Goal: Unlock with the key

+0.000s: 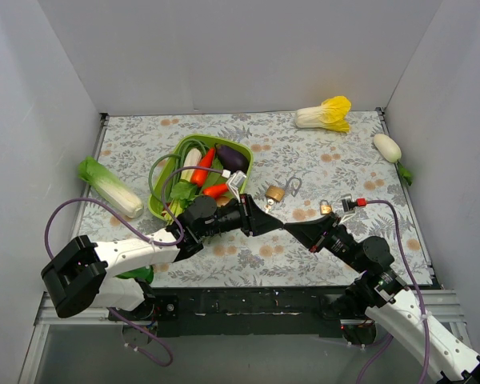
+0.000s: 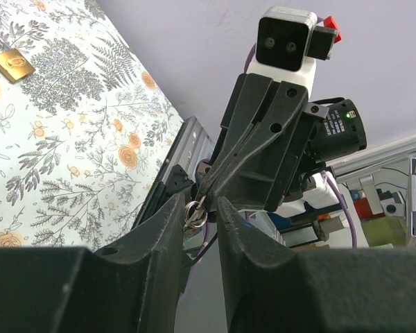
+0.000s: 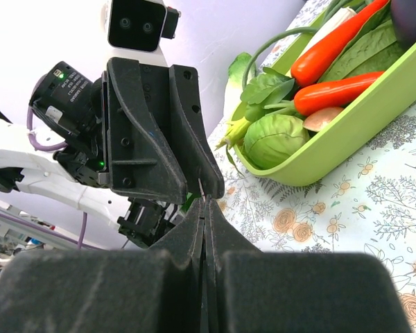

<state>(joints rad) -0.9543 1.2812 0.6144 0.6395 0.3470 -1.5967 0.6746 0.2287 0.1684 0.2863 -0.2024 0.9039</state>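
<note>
My two grippers meet tip to tip above the table's middle. My right gripper is shut on the key, of which only a thin silvery sliver shows above its fingertips. In the left wrist view the key's ring hangs between the fingers of my left gripper. Those jaws stand apart, with the ring against the left finger. The brass padlock with its silver shackle lies on the cloth just beyond the grippers. A smaller brass lock-like piece lies to its right.
A green tray of vegetables sits behind my left arm. A napa cabbage lies at the back, a white vegetable at the right wall, and a leafy cabbage at the left. Grey walls close three sides.
</note>
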